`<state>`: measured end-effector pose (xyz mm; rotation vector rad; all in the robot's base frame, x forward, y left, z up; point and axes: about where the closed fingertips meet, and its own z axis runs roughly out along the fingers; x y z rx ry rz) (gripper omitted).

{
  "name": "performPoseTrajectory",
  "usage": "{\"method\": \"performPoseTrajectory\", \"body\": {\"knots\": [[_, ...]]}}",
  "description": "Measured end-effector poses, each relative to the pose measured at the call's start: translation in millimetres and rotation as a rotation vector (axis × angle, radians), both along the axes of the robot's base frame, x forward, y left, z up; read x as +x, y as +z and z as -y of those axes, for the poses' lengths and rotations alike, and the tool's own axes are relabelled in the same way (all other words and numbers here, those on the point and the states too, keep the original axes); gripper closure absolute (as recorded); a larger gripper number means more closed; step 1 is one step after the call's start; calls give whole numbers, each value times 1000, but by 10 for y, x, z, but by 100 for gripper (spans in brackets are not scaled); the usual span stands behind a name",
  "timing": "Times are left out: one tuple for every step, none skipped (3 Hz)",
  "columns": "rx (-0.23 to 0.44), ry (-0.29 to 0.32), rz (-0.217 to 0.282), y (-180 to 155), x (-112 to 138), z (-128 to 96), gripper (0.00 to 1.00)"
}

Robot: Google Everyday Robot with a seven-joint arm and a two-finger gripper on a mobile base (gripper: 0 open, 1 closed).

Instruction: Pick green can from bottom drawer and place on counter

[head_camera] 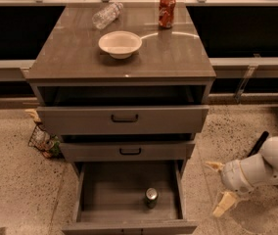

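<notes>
The green can [151, 197] stands upright in the open bottom drawer [100, 195], right of its middle, silver top showing. The counter [80, 58] is the glossy grey-brown top of the cabinet. My gripper [218, 187] hangs low at the right of the cabinet, beside the bottom drawer's right wall, pointing left. Its two tan fingers [214, 166] stand wide apart and hold nothing. It is roughly a can's height right of the drawer and apart from the can.
On the counter are a white bowl [120, 44], a clear plastic bottle [106, 14] lying on its side and a red can [167, 11]. Two upper drawers with black handles [125, 118] are partly pulled out. A wire basket [43, 141] sits on the floor at left.
</notes>
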<state>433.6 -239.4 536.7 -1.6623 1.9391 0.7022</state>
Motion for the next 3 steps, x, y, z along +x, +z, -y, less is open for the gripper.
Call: {"method": "performPoseTrajectory", "body": {"knots": [[41, 17, -43, -604, -162, -325, 0], [33, 41, -61, -1166, -110, -534, 0], [-29, 57, -75, -1681, 65, -554, 0]]}}
